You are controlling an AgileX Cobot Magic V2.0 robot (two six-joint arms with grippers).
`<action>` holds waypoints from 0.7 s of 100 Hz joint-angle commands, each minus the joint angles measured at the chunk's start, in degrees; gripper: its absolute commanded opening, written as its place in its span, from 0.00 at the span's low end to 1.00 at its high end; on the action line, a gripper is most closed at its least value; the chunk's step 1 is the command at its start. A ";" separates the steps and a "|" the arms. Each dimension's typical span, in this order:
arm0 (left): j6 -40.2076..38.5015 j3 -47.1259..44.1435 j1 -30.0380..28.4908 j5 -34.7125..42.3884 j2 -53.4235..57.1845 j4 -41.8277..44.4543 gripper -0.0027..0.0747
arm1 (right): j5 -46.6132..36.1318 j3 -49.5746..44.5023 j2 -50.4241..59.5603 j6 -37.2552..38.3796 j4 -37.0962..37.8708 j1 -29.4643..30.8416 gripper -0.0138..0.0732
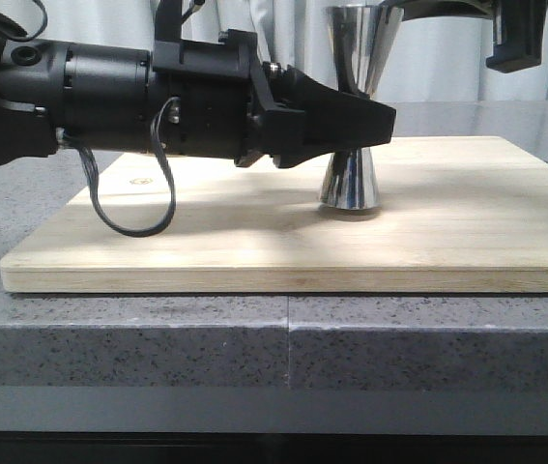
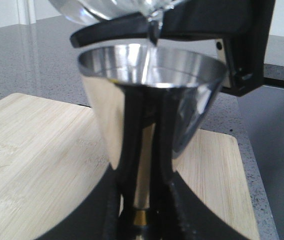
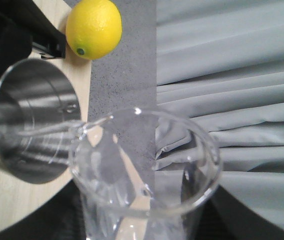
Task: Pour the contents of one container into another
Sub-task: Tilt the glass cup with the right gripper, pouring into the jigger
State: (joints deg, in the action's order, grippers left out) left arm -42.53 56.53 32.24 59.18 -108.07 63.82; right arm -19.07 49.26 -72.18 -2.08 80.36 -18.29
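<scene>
The steel jigger (image 1: 351,179) stands upright on the wooden board (image 1: 447,242). My left gripper (image 1: 356,124) is shut on its narrow waist, right at the gold band (image 2: 140,217). The clear glass beaker (image 3: 142,165) is tilted over the jigger's open top cup (image 2: 152,65), and my right gripper (image 3: 142,226) is shut on it. A thin stream of clear liquid (image 2: 155,36) runs from the beaker's lip (image 3: 81,131) into the jigger (image 3: 31,125). In the front view only part of the right gripper (image 1: 515,39) shows, at the top right, and the beaker itself lies outside that view.
A yellow lemon (image 3: 93,27) lies on the wooden board, at its edge. The left arm (image 1: 109,97) stretches low across the board's left half. Grey curtains (image 3: 232,75) hang behind.
</scene>
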 commanded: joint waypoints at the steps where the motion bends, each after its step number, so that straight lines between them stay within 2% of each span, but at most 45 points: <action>1: -0.67 1.55 -0.04 4.53 3.44 -2.58 0.01 | -0.78 2.12 2.02 -0.10 -0.85 0.04 0.41; 70: -0.67 1.55 -0.04 4.53 3.44 -2.58 0.01 | -0.71 2.12 2.02 -1.00 -0.37 0.04 0.41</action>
State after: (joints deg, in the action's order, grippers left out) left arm -42.53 56.53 32.24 59.18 -108.07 63.86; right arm -19.07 49.26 -72.18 -2.63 81.14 -18.29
